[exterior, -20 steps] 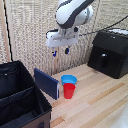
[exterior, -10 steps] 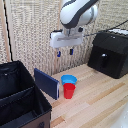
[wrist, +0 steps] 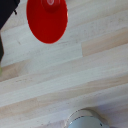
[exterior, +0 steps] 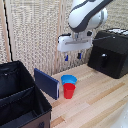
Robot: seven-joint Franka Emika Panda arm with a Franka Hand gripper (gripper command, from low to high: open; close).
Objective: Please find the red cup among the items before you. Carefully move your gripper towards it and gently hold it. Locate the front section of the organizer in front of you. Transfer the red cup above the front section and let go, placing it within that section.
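Note:
The red cup (exterior: 69, 90) stands upright on the wooden table, just in front of a shallow blue bowl (exterior: 69, 79). In the wrist view the red cup (wrist: 47, 19) shows from above as a red disc. My gripper (exterior: 73, 56) hangs in the air above and slightly behind the cup, fingers pointing down and apart, holding nothing. The black fabric organizer (exterior: 20, 102) sits at the exterior view's left, with a divider wall across its inside; its nearer compartment (exterior: 20, 112) lies toward the bottom edge.
A dark blue flat panel (exterior: 46, 83) leans between the organizer and the cup. A black hard boxy appliance (exterior: 110, 52) stands at the exterior view's right. A slatted blind forms the backdrop. A round white object (wrist: 87, 119) shows in the wrist view.
The arm has shifted a little toward the exterior view's right and forward, over the cup and bowl. The cup has not moved.

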